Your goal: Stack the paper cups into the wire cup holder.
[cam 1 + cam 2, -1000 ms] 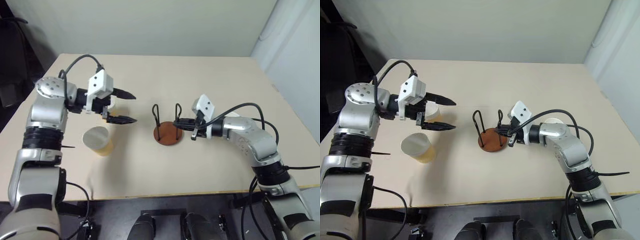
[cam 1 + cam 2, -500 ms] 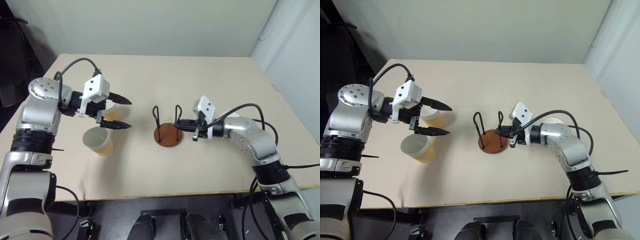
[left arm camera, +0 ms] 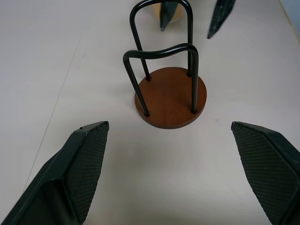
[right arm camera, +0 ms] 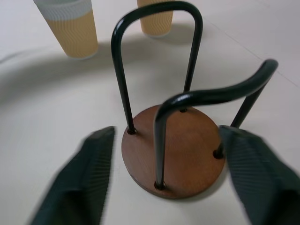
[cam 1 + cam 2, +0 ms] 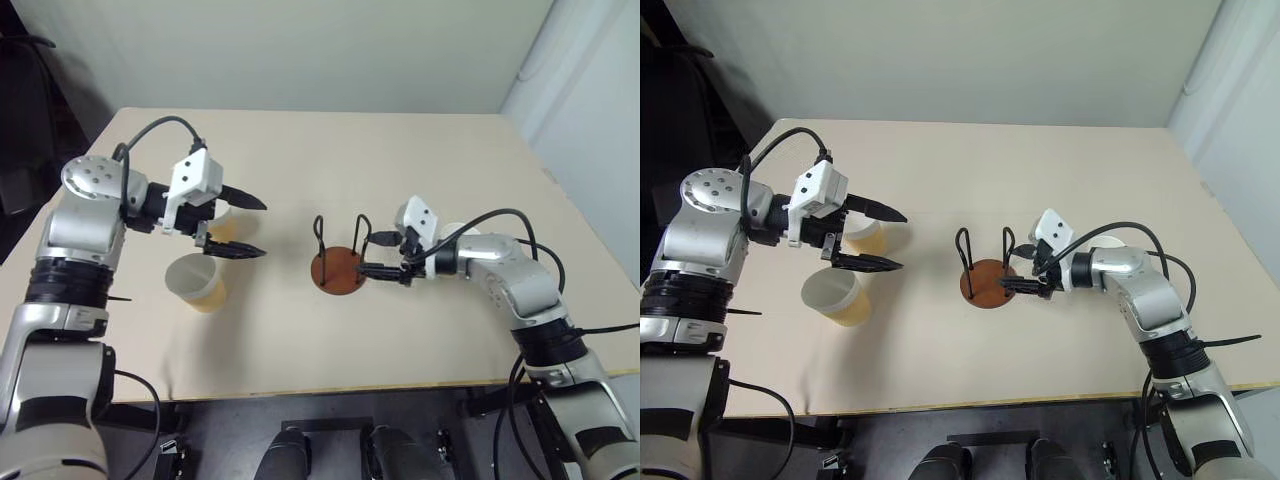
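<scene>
Since a second ago, our right gripper [image 5: 1022,276] is opening off the wire cup holder [image 5: 986,272], probably nudged rightward; left gripper [image 5: 895,240] is hanging wide, empty, and should descend squarely around the nearest paper cup [image 5: 836,297].

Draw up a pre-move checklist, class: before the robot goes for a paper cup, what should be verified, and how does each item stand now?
1. Wire cup holder upright on the table: ok.
2. Holder empty, no cup between its loops: ok.
3. Left hand open, holding nothing: ok.
4. Right hand open beside the holder, fingers not gripping the wire: ok.
5. Two paper cups upright by the left hand: ok.
6. Third cup's place: cannot tell; something yellow shows past the holder in the left wrist view.
</scene>
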Controlling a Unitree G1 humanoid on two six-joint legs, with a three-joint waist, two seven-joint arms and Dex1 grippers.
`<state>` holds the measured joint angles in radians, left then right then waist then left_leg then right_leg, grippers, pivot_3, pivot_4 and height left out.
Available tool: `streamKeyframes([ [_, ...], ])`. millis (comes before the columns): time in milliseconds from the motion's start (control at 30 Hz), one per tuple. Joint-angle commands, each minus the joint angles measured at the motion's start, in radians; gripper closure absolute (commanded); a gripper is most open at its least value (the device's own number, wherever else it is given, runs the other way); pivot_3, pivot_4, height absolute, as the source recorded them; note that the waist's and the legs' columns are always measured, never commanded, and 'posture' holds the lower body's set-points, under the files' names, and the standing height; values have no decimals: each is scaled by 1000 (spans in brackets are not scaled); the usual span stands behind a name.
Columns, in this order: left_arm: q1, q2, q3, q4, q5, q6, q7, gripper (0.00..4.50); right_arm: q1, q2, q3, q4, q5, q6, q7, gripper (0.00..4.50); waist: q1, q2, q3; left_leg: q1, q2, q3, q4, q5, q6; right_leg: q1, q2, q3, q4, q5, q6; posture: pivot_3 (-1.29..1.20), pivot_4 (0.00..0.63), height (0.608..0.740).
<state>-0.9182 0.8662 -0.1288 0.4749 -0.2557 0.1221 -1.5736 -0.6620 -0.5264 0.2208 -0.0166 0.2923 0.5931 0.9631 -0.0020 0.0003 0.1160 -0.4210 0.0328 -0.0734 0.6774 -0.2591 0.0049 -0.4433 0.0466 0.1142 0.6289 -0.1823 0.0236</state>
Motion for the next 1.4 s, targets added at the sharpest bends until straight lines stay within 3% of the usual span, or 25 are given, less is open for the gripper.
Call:
streamKeyframes([
  [33, -8, -8, 18, -31, -21, 9, -37, 0, -1, -67, -32, -69, 14, 12, 42, 34, 2, 0, 0, 0, 0, 0, 0, 0, 0, 0, 0, 0, 0, 0, 0, 0, 150, 740],
  [300, -25, -52, 9, -13, -12, -2, -37, 0, 58, -216, -138, -239, 116, 149, 79, 34, 3, 0, 0, 0, 0, 1, 0, 0, 0, 1, 0, 0, -1, 0, 0, 0, 150, 740],
  [633, -78, -115, 1, 62, 23, -39, -17, 0, 79, -300, -252, -341, 200, 259, 24, 34, 4, 0, 0, 0, 0, 1, 1, 0, 0, 2, 0, 0, 0, 1, 2, 0, 150, 740],
  [933, -103, -129, 3, 109, 47, -86, -28, 0, 98, -478, -118, -224, -16, 40, 93, 34, 8, 0, 0, 0, 0, 0, 2, 0, 0, 2, 0, 0, -1, 2, 3, 0, 150, 740],
  [1400, -79, -114, 12, 89, 50, -73, -28, 0, 27, -458, 10, -20, -232, -202, 138, 34, 9, 0, 0, 0, 0, 0, 3, 1, 1, 3, 0, 1, -1, 4, 6, 0, 150, 740],
])
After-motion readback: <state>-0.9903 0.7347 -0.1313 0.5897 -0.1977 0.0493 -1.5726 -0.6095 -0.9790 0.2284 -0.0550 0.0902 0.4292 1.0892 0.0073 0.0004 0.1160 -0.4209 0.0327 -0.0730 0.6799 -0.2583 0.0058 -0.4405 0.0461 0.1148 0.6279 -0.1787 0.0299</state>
